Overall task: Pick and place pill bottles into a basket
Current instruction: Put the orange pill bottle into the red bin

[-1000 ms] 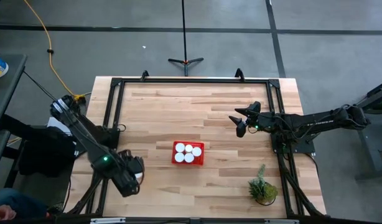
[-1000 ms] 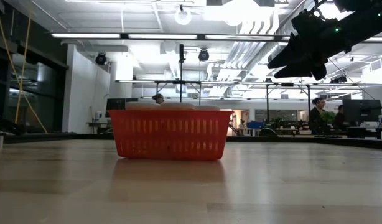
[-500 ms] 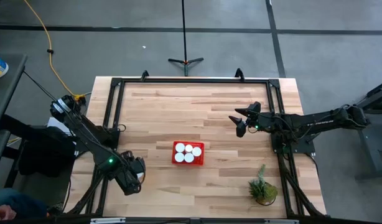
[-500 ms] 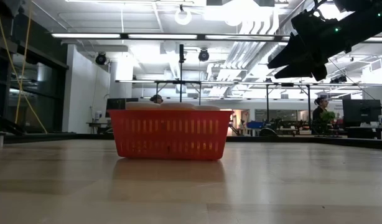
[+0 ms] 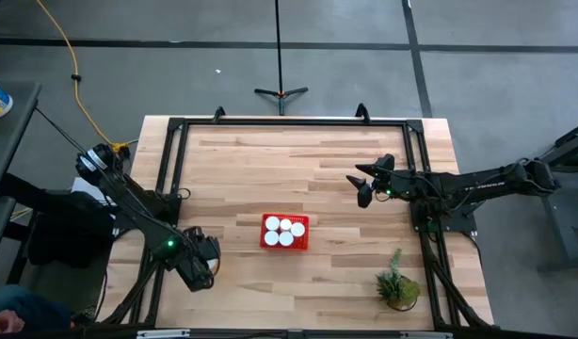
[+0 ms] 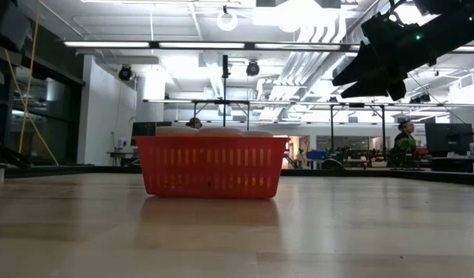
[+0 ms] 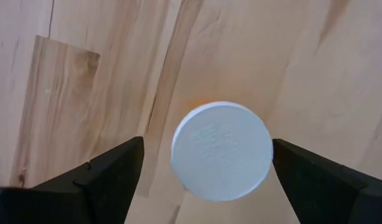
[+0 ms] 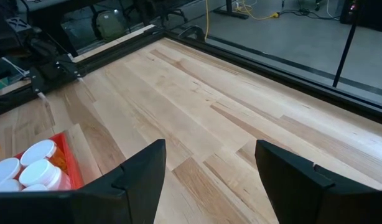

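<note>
Bottles (image 5: 285,231) fill the red basket (image 5: 302,219) mid-frame from above. Low view: basket centre-left on the bench (image 6: 237,232). Left wrist: end effector (image 7: 203,171) spread around the last bottle (image 7: 221,151); next, I'd guess, closing. Right end effector (image 8: 209,171) idles, spread.

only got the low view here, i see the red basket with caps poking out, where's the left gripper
Observer: The left gripper is off to the basket's left, near the table's front edge, pointing straight down over a lone pill bottle.
Operator: has it got the bottle
Observer: Not yet. In the left wrist view the fingers stand open on either side of the white cap, with a gap on the left side only.
Operator: how many are in the basket
Observer: From above, five white caps show inside it.
Operator: right arm doing anything
Observer: The right gripper hangs open over bare wood, up and right of the basket, holding nothing.
</note>
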Action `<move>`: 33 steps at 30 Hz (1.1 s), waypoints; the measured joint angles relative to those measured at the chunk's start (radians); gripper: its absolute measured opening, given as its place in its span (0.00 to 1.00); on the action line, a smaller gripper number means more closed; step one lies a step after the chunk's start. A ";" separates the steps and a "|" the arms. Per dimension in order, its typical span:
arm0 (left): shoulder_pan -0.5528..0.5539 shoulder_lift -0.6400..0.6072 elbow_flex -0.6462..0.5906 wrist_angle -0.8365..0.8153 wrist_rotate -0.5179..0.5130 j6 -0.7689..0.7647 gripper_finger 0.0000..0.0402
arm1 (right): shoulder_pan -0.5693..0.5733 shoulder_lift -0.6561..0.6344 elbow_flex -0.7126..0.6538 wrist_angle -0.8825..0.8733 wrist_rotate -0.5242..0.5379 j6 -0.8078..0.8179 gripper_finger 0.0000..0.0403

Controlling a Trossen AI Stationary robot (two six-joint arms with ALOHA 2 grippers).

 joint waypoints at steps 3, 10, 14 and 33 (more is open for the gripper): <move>0.000 0.000 -0.012 0.014 -0.002 0.000 0.95 | 0.000 0.000 0.000 0.000 0.000 0.000 0.59; 0.000 0.000 -0.060 0.103 -0.008 0.011 0.95 | 0.000 0.000 0.000 0.000 0.000 0.000 0.59; 0.000 0.001 -0.068 0.112 -0.022 0.011 0.95 | 0.000 0.000 0.000 0.000 0.000 0.000 0.59; 0.000 0.001 -0.067 0.110 -0.040 0.063 0.95 | 0.000 0.000 0.000 0.000 0.001 0.000 0.59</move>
